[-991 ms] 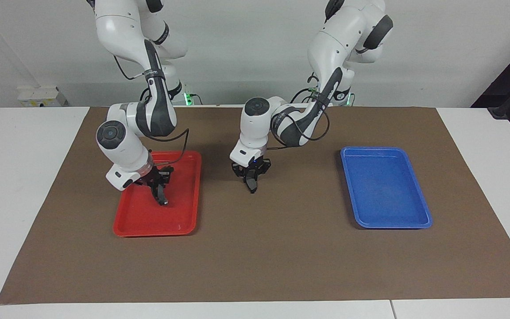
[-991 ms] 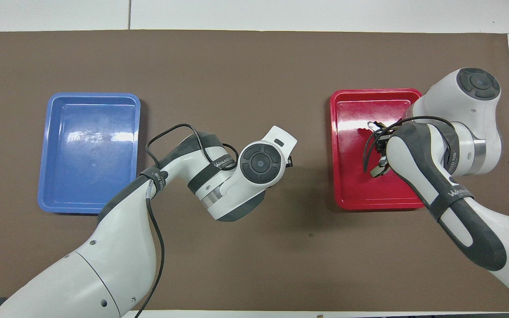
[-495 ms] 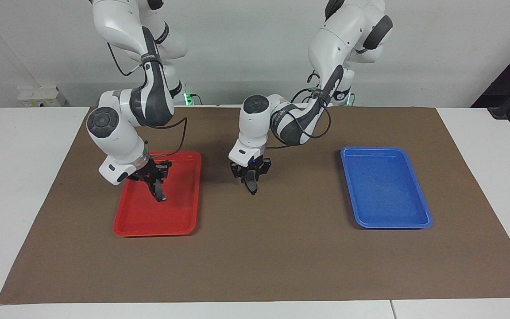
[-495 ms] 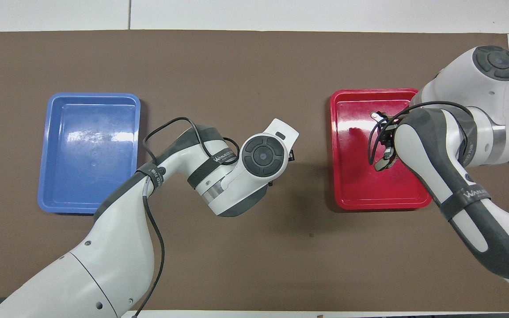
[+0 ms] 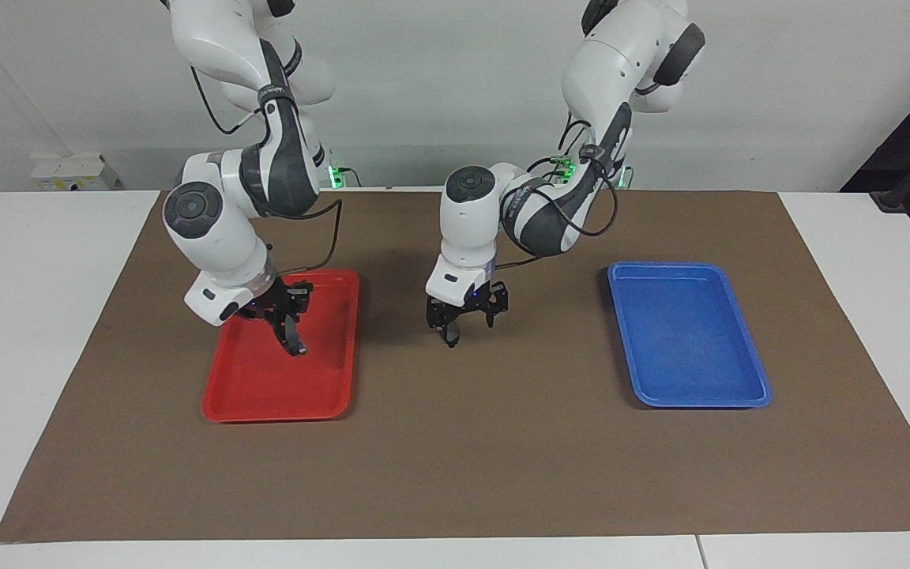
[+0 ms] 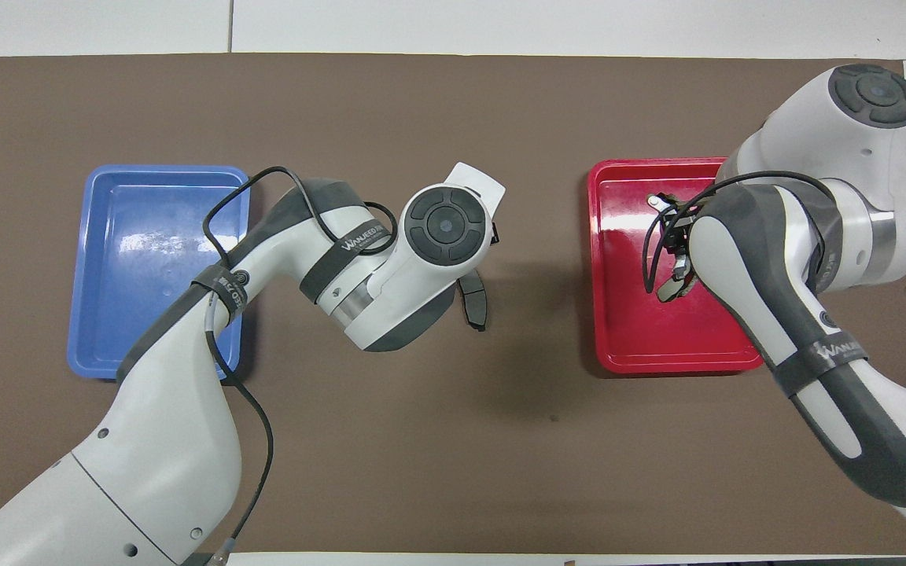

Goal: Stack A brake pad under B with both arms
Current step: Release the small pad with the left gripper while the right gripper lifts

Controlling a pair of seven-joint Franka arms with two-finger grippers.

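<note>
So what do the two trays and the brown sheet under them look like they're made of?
Red tray: probably moulded plastic with a glossy finish, going by the bright glare patches and the rounded raised rim.
Blue tray: same look, glossy plastic, with glare on its floor and a matching rim.
Brown sheet: matte, no glare, flat with straight cut edges. Likely paper or thin card, but felt or cloth is possible.

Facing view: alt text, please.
Two white arms reach over a brown mat: the right pincer hangs over a red plastic tray, the left pincer over the mat beside it. A blue plastic tray lies toward the left arm's end.
</note>
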